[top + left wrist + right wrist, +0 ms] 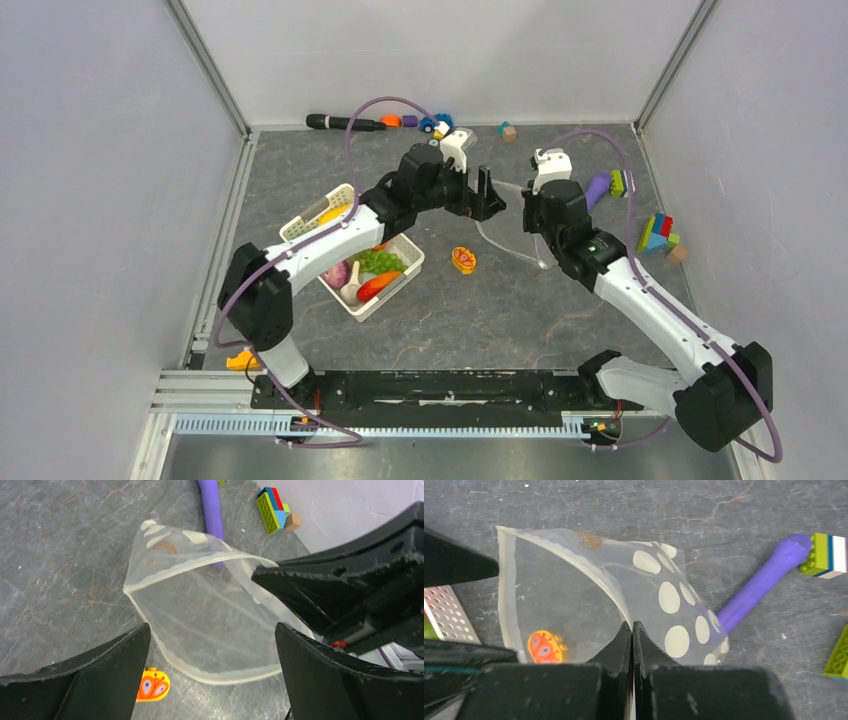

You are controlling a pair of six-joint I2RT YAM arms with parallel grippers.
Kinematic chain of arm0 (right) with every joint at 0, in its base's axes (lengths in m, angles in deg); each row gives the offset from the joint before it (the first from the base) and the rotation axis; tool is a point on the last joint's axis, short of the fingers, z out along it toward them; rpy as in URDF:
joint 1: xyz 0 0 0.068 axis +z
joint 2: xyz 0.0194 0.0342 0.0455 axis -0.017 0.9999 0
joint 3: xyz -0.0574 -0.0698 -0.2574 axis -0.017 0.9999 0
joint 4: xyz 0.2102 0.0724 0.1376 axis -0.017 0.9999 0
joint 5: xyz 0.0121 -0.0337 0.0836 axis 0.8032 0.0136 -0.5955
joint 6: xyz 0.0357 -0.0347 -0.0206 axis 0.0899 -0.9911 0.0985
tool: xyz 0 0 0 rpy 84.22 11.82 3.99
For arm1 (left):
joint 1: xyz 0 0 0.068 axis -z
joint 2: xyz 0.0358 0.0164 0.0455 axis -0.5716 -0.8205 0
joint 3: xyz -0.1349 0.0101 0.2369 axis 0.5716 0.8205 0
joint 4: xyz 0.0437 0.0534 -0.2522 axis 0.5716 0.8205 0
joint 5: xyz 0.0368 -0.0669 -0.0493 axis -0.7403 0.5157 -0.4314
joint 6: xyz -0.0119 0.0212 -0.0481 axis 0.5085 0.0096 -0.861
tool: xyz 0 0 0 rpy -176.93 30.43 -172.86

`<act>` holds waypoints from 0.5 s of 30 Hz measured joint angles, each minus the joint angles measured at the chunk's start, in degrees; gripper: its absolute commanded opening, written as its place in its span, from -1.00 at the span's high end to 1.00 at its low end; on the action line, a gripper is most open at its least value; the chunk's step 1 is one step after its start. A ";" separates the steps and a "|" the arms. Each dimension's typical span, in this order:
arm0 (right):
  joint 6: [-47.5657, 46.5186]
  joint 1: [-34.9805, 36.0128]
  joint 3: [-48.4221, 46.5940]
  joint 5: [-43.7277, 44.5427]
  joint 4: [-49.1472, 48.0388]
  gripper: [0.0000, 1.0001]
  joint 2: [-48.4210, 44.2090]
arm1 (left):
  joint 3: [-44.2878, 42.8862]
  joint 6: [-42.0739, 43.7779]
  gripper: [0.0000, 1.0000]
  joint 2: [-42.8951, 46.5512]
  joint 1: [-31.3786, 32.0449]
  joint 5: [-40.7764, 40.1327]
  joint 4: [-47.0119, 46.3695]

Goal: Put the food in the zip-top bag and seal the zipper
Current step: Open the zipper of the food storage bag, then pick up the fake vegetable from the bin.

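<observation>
The clear zip-top bag (507, 238) with white dots lies between the two arms, its mouth held wide. My right gripper (631, 625) is shut on the bag's (574, 590) rim, near the zipper (220, 679) strip. My left gripper (211, 630) hangs open just above the bag mouth (210, 610), nothing between its fingers. A yellow-orange butterfly-print toy (463, 260) lies on the table beside the bag. More food, green grapes (378, 261), a red chili (378, 285) and a purple onion (336, 274), sits in the white basket (408, 244).
A purple rod-like object (598, 187) lies right behind the bag, with coloured blocks (655, 235) further right. A black pen-like object (340, 122) and small toys (435, 124) lie along the back wall. Grey walls close in three sides.
</observation>
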 measured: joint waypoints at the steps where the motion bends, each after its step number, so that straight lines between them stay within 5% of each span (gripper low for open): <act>1: 0.63 0.00 0.04 -0.46 -0.39 1.00 0.55 | 0.66 0.00 -0.99 0.68 0.00 -0.26 0.07; 7: 4.81 0.00 3.61 -2.43 -6.91 1.00 1.07 | 9.07 0.00 -0.99 10.71 0.00 -6.54 2.82; 15: 10.29 0.00 10.01 -3.17 -14.21 1.00 1.27 | 18.80 -1.92 -0.99 26.27 -0.28 -26.91 12.48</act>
